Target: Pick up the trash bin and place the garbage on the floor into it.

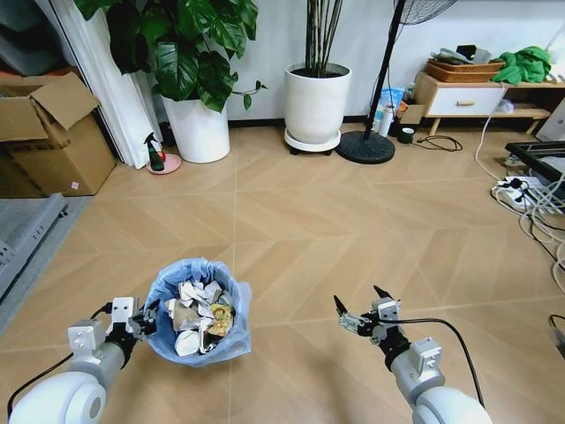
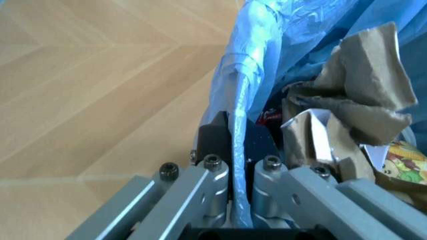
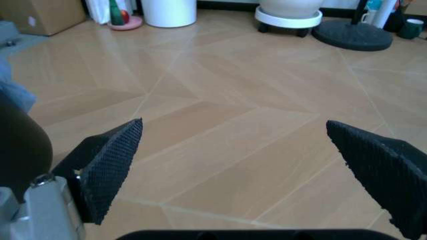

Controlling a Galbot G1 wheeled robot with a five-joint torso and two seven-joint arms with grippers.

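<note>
A: Where was the trash bin [image 1: 198, 311]?

B: Low at the robot's left, its blue-bagged rim clamped in the left claw [image 1: 144, 321] and garbage [image 1: 199, 316] piled inside.

A: And the right claw [image 1: 358, 306]?

B: Jaws apart, empty, over bare floor [image 1: 335, 221].

A: Progress?

B: Collection judged essentially complete; no litter was visible on the boards between bin and plant pots [image 1: 317, 103].

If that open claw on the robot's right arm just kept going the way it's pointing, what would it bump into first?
Most likely nothing soon: the right gripper is open and faces bare floor. Far ahead stand a white plant pot and a potted plant on a wheeled base; which lies on its line is unclear.
</note>
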